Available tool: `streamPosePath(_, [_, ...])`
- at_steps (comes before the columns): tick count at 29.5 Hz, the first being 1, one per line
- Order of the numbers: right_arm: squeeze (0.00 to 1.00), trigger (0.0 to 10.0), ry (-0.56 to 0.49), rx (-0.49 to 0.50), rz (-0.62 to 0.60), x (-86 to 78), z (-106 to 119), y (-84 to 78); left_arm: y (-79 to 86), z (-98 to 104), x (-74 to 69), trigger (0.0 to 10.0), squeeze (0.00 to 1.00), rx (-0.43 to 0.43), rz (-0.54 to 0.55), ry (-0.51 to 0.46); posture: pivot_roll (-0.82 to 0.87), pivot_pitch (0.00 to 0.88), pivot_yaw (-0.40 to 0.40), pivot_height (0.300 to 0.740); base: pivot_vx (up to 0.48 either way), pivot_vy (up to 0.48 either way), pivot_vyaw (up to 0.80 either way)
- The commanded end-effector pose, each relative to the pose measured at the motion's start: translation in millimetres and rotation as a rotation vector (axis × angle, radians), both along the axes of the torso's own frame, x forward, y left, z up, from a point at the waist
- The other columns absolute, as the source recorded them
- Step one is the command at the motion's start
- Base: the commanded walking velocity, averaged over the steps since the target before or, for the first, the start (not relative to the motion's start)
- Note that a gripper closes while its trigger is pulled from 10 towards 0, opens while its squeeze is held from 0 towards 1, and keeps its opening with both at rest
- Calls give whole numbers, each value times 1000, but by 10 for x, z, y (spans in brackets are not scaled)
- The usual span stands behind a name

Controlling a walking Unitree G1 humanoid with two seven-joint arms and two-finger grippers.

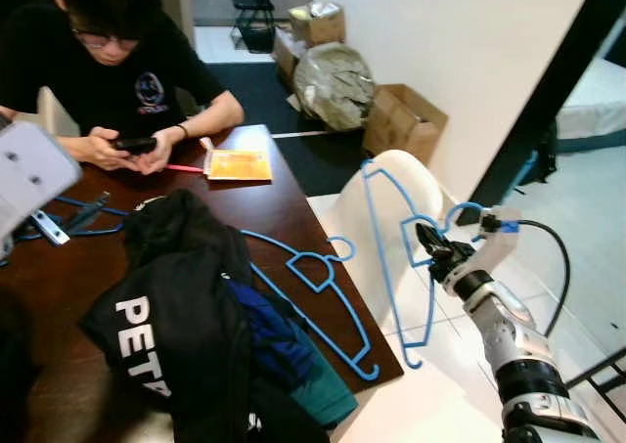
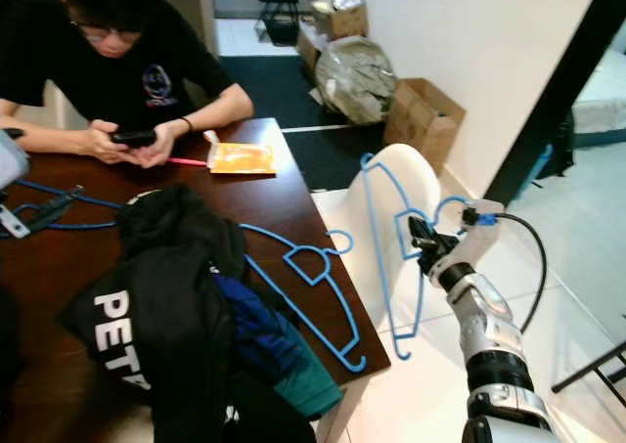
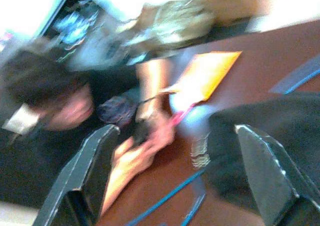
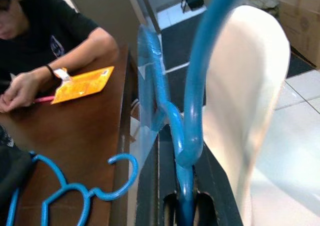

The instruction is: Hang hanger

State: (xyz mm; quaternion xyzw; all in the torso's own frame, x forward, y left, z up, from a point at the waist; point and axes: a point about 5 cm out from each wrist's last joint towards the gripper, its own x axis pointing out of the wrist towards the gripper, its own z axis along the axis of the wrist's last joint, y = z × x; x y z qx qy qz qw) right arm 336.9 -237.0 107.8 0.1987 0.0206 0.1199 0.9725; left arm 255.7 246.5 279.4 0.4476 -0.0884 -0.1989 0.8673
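1. The right gripper holds a blue hanger off the table, beside the white chair. Its jaws are closed tight on the hanger's neck near the hook, as the right wrist view shows, so I think the frame hangs down freely.
2. The hanger stands almost vertical just in front of the chair back, probably because the hook must go over some edge there.
3. A second blue hanger lies flat on the brown table, partly under the dark clothes.
4. The left gripper is raised over the table, its jaws wide and holding nothing.
5. A person sits at the far side with a phone.
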Motion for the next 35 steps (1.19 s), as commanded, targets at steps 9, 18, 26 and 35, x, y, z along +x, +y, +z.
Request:
streamPosePath(9, [0,10000,-9,-4,-21,-12,-5,1,-891,-463,39,10000,0,-99,-566,275,69,0,-52,740,0,0,0])
streamPosePath(18, [0,10000,-14,-4,-32,-34,-5,-19,-631,-433,-108,10000,0,-165,-836,678,50,0,-37,740,0,0,0])
streamPosePath(26, [0,10000,-16,-7,-35,-58,2,-39,-336,-123,-39,10000,0,-255,-906,697,30,0,-30,740,0,0,0])
streamPosePath(35, [0,10000,-9,-38,-42,-164,13,-139,-93,-534,177,10000,0,-106,-744,816,-15,0,-26,740,0,0,0])
